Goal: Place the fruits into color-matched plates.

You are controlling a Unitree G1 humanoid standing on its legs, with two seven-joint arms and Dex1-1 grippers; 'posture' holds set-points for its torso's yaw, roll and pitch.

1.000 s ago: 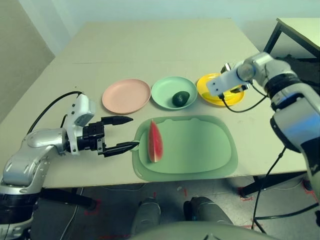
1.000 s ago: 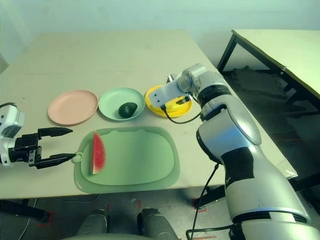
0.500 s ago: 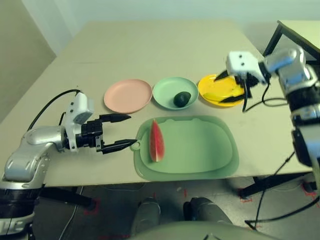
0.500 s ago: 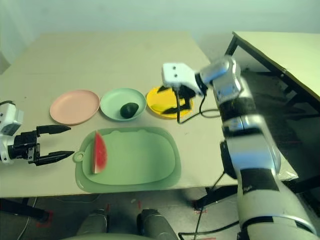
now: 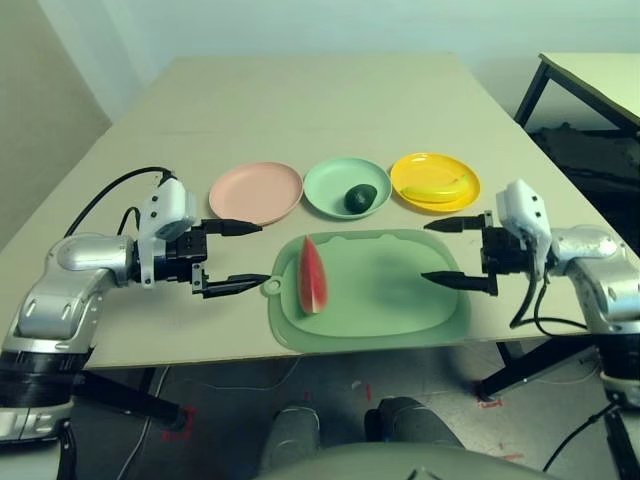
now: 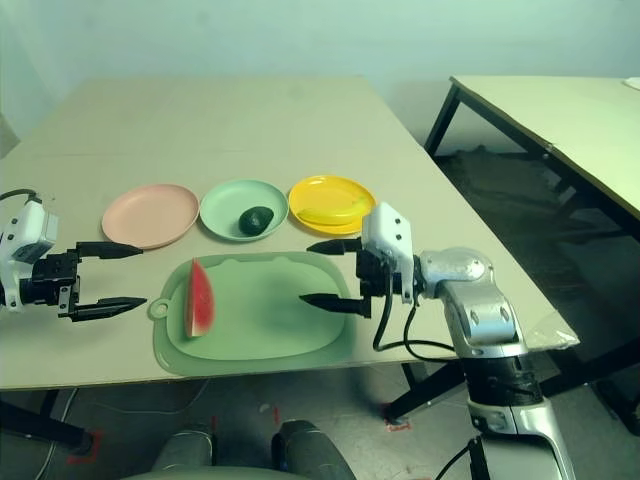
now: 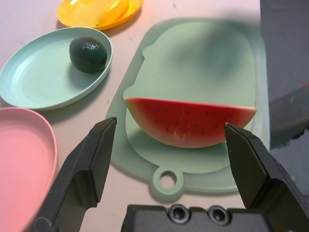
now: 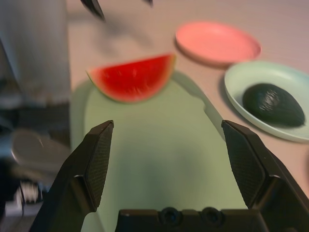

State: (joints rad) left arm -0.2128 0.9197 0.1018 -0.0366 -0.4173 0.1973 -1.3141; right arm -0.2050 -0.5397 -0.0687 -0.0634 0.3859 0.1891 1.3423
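Observation:
A red watermelon wedge (image 5: 312, 277) with green rind lies on the left part of the light-green cutting mat (image 5: 390, 295). The dark green avocado (image 5: 360, 197) rests in the mint green plate (image 5: 328, 185). The yellow banana (image 5: 437, 187) lies in the yellow plate (image 5: 412, 168). Nothing is on the pink plate (image 5: 255, 192). My left gripper (image 5: 250, 257) hovers open just left of the mat, pointing at the watermelon (image 7: 190, 121). At the mat's right edge my right gripper (image 5: 425, 251) is open too, facing the wedge (image 8: 133, 77) across the mat, with nothing held.
The three plates stand in a row behind the mat, on a beige table (image 5: 310, 100) with bare surface further back. The mat's hanging loop (image 5: 270, 289) sits by my left lower fingertip. A second table (image 6: 560, 110) stands off to the right.
My right gripper has swung from over the yellow plate back toward me, to the mat's right edge. The banana stays in the yellow plate. My left gripper has barely moved; the camera shifted.

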